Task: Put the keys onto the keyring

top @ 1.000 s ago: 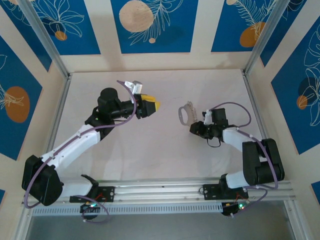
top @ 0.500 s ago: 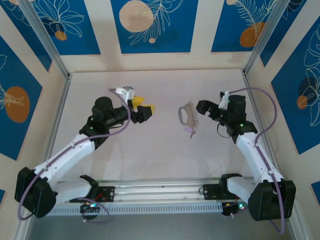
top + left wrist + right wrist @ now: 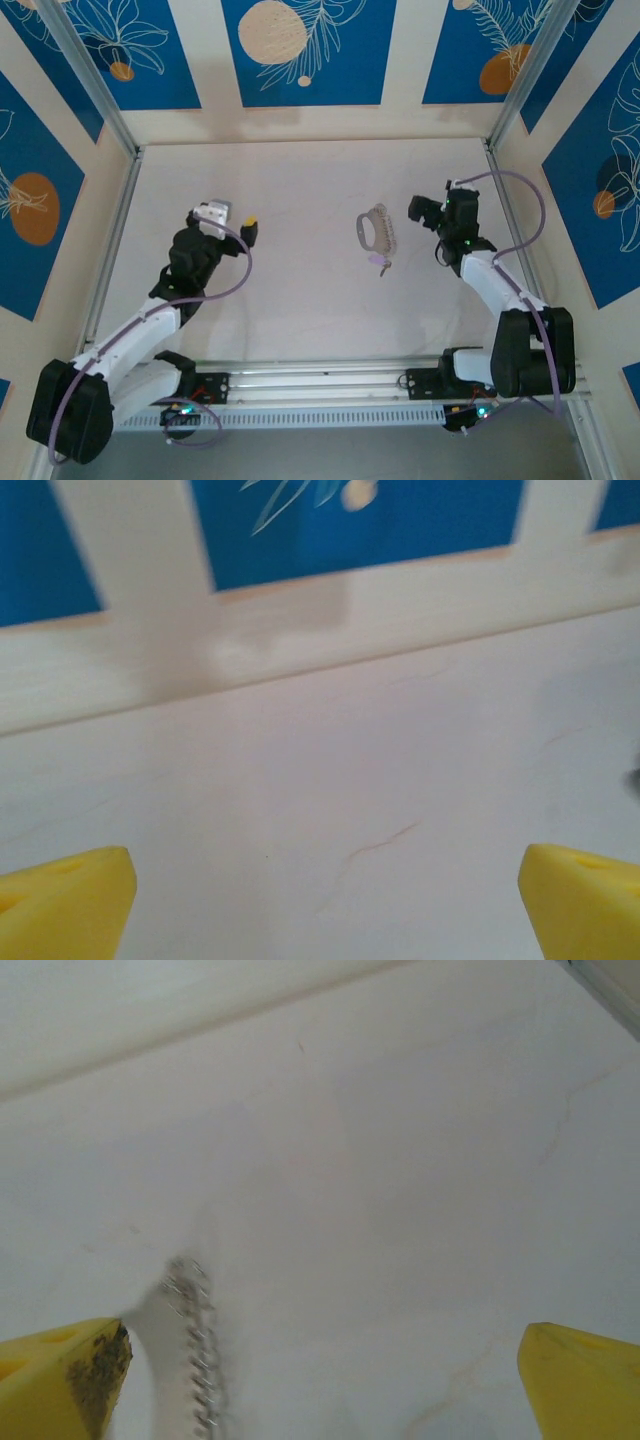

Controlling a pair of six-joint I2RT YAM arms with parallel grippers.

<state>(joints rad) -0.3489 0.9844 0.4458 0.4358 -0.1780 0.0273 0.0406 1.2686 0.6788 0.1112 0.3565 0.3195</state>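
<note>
The keyring [image 3: 374, 229], a pale oval loop with a toothed fringe, lies on the table at centre right. A tiny key [image 3: 380, 263] with a lilac head rests at its near end; I cannot tell whether it is threaded on the loop. My right gripper [image 3: 419, 212] hangs open just right of the ring, not touching it. In the right wrist view the gripper [image 3: 320, 1385] holds nothing, and the keyring's fringe [image 3: 197, 1345] shows blurred beside the left yellow fingertip [image 3: 60, 1375]. My left gripper [image 3: 248, 227] is open, well left of the ring, and in its wrist view the gripper [image 3: 325, 910] has bare table between its pads.
White table [image 3: 300, 300] bounded by cream walls with blue panels. A metal post [image 3: 512, 110] stands at the back right corner and another post [image 3: 95, 90] at the back left. A rail [image 3: 320, 378] with the arm bases runs along the near edge.
Both grippers opened wide. The right one drew back right from the keyring, which still lies on the table. The left arm pulled back to the left.
</note>
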